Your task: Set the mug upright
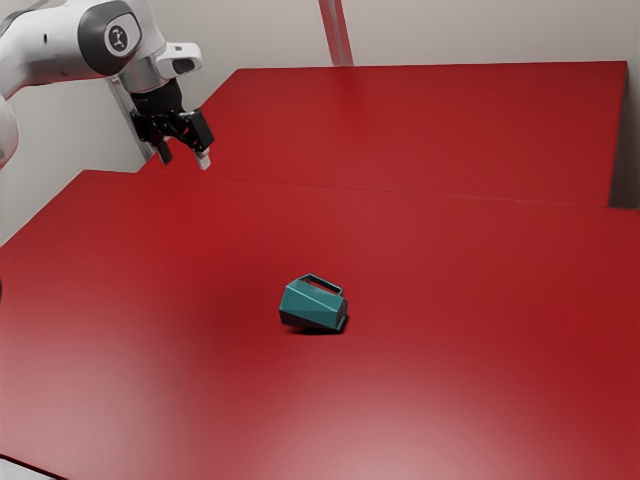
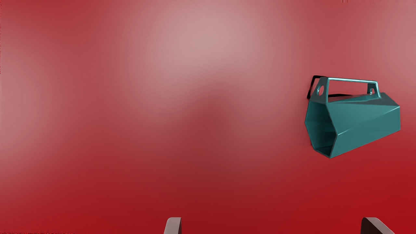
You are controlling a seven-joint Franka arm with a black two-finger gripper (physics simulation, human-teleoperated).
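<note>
The mug [image 2: 364,126] is seen lying on its side on the table [image 1: 450,400], well apart from the claw [image 1: 184,158], and is not yet upright. Its teal body is made of flat, angular facets with crisp edges and a soft sheen, and is narrowed from a many-sided mouth [image 2: 321,130] toward the base. Along one side a squared handle [image 2: 352,80] is carried, formed from straight, slim bars, with a round hole pierced in the flat plate near the mouth. A dark shadow is cast against the table close by. The table is finished in smooth, glossy red, over which broad pale reflections are spread. Beyond a thin seam, another red surface [image 1: 420,130] is seen, backed by plain pale walls [image 1: 480,30], down one of which a red strip [image 1: 336,35] is run. At the near corner on the exterior view's left, a pale patch [image 1: 18,472] is edged by a dark line. The black claw is held above the table by the white and grey arm [image 1: 60,50]; it is released, its pale-tipped fingers [image 2: 174,226] set wide apart.
</note>
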